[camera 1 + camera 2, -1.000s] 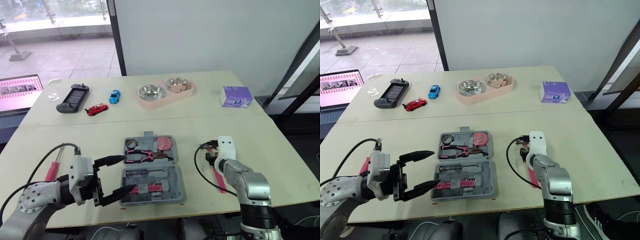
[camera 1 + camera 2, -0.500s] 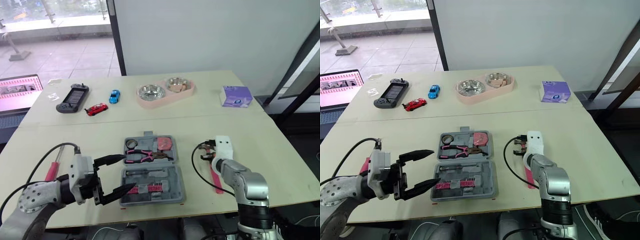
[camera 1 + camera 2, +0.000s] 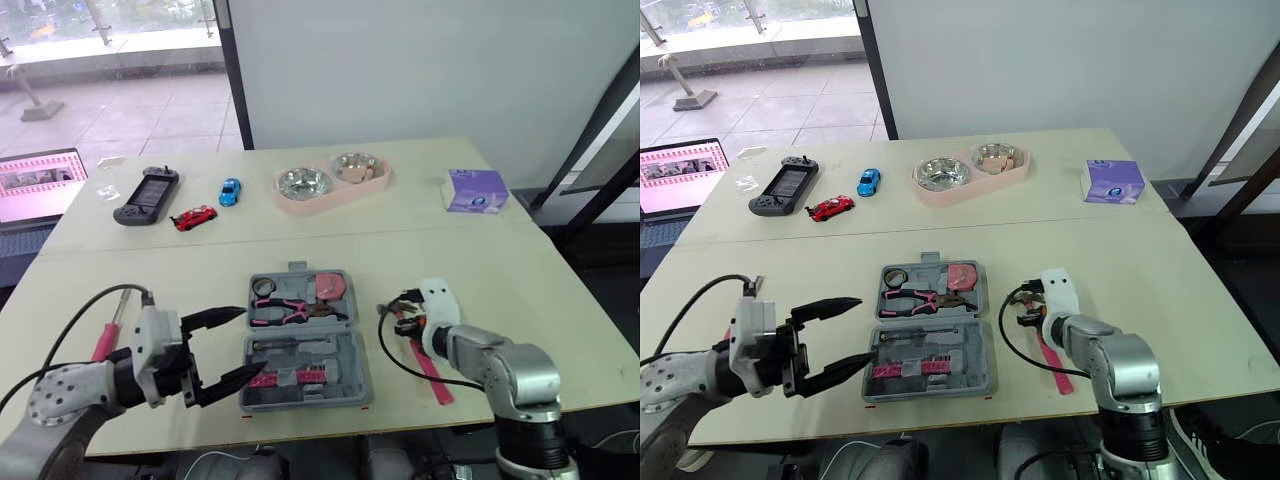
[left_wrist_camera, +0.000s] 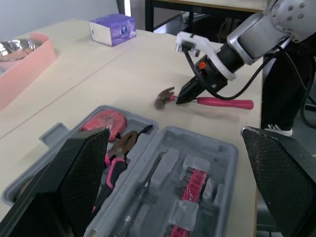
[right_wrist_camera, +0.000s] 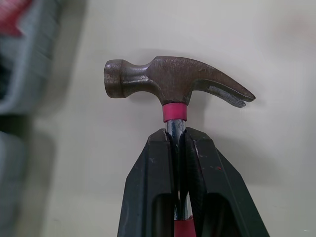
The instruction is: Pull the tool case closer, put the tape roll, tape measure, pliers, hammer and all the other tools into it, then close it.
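Table (image 3: 520, 270): the open tool case (image 3: 358, 392) lies flat near the front edge. Pliers (image 3: 285, 312), tape measure (image 3: 328, 287) and tape roll (image 3: 263, 288) are seated in its far half.

Hammer (image 5: 173, 81): on the table just right of the case, head toward it.

Right gripper (image 5: 177, 134): fingers pinch the thin shaft right under the head.

Risk: the long pink handle trails behind the grip, so on a lift it may droop, twist in the pinch, or clip the case rim.

Left gripper (image 3: 255, 344): fingers spread wide at the case's near-left corner; a drift could shove the case.

Far side, well clear: laptop (image 3: 35, 180), bowl tray (image 3: 300, 207), game controller (image 3: 145, 195), tissue box (image 3: 475, 190), two toy cars (image 3: 193, 218).

A pink-handled tool (image 3: 105, 340), probably a screwdriver, lies outside the case, just beyond the left arm.
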`<control>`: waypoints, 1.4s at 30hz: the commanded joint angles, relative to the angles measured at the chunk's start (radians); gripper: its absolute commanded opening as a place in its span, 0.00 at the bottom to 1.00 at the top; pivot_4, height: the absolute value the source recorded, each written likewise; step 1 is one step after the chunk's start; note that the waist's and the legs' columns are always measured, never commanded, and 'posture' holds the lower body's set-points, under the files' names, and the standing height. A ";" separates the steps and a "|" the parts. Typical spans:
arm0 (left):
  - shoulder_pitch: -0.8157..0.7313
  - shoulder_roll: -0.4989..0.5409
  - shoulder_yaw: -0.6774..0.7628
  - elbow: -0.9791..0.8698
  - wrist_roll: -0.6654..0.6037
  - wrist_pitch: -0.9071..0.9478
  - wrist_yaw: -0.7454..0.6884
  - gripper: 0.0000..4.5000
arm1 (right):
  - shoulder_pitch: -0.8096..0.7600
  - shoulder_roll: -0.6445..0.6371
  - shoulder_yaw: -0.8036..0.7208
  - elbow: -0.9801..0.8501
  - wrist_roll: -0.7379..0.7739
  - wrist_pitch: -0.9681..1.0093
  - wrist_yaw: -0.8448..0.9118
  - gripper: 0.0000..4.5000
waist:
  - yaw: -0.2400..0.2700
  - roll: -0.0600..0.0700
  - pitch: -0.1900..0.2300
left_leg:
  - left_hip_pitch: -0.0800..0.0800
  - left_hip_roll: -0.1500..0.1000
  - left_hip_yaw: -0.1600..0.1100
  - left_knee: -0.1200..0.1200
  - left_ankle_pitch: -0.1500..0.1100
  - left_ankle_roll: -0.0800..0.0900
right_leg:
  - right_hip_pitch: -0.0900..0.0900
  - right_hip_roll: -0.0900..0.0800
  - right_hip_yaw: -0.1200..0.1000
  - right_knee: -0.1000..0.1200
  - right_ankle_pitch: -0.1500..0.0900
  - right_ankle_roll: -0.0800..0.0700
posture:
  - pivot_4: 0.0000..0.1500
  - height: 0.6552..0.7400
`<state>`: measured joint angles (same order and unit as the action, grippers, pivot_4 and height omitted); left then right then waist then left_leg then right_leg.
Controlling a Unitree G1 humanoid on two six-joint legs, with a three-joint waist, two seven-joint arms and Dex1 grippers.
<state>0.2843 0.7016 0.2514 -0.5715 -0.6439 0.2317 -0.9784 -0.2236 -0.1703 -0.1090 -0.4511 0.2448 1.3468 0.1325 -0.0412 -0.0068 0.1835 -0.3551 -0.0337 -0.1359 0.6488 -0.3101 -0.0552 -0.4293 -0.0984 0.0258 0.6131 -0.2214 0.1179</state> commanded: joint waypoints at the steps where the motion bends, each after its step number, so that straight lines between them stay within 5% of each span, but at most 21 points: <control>1: 0.007 0.009 0.036 -0.036 -0.016 -0.006 0.001 1.00 | 0.029 0.071 0.000 -0.083 -0.019 -0.020 -0.066 0.01 | 0.000 0.000 0.000 | 0.000 0.000 0.000 0.000 0.000 0.000 | 0.000 0.000 0.000 0.000 0.000 0.000 | 1.00 0.95; 9: 0.003 0.027 0.050 -0.032 -0.022 -0.002 -0.016 1.00 | 0.113 0.135 0.022 -0.004 -0.085 -0.146 -0.144 0.01 | 0.001 0.000 0.000 | 0.000 0.000 0.000 0.000 0.000 0.000 | 0.000 0.000 0.000 0.000 -0.001 -0.002 | 1.00 0.95; 15: -0.006 0.037 0.051 -0.026 -0.026 0.002 -0.026 1.00 | 0.111 0.109 0.014 0.039 -0.067 -0.182 -0.112 0.60 | 0.001 -0.001 -0.001 | 0.001 0.000 0.000 0.000 0.000 0.000 | 0.001 0.000 0.000 0.000 -0.001 -0.002 | 1.00 0.95; 19: -0.014 0.041 0.058 -0.022 -0.030 0.003 -0.027 1.00 | 0.076 0.022 -0.055 -0.120 -0.022 -0.050 -0.058 1.00 | 0.008 -0.001 0.000 | 0.000 0.000 0.000 0.001 0.000 0.000 | 0.001 0.000 0.000 -0.001 -0.001 -0.002 | 1.00 0.95; 26: -0.008 0.041 0.070 -0.023 -0.034 0.005 -0.026 1.00 | -0.032 -0.291 -0.117 -0.271 0.153 0.174 0.196 1.00 | -0.002 0.000 0.000 | 0.000 0.000 0.000 0.000 0.000 0.000 | 0.001 0.000 0.000 0.000 -0.001 -0.002 | 1.00 0.95; 29: 0.001 0.036 0.063 -0.012 -0.026 -0.004 -0.034 1.00 | -0.103 -0.714 0.171 -0.200 0.027 -0.426 0.645 1.00 | -0.004 0.004 0.004 | 0.000 0.000 0.001 0.000 0.000 0.000 | 0.001 0.000 0.000 -0.001 -0.001 -0.002 | 1.00 0.95; 32: -0.006 0.037 0.052 -0.008 -0.031 0.005 -0.035 1.00 | -0.234 -0.901 0.397 0.053 -0.191 -1.042 0.943 1.00 | -0.009 -0.002 0.005 | 0.002 0.001 0.004 0.000 0.000 0.000 | 0.002 -0.001 0.000 -0.002 -0.003 0.008 | 1.00 0.95; 36: -0.052 0.048 0.045 0.020 -0.032 0.014 -0.043 1.00 | -0.478 -0.858 0.606 0.428 -0.403 -1.674 1.130 1.00 | -0.009 -0.007 0.006 | 0.004 0.004 0.005 0.000 0.000 0.000 | 0.003 0.002 -0.001 -0.001 0.001 0.003 | 1.00 0.95; 42: -0.067 0.043 0.039 0.017 -0.031 0.025 -0.044 1.00 | -0.726 -0.706 0.825 0.823 -0.659 -2.260 1.182 1.00 | -0.004 -0.008 0.009 | 0.002 0.005 0.006 0.000 0.000 -0.001 | 0.000 0.002 0.000 -0.001 0.002 0.001 | 1.00 0.95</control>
<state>0.2180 0.7422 0.2850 -0.5285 -0.6631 0.2571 -1.0228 -0.9066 -0.8874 0.6906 0.3024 -0.3311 -0.7776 1.3244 -0.0455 -0.0145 0.1922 -0.3543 -0.0292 -0.1297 0.6488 -0.3098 -0.0562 -0.4303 -0.0965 0.0259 0.6118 -0.2193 0.1189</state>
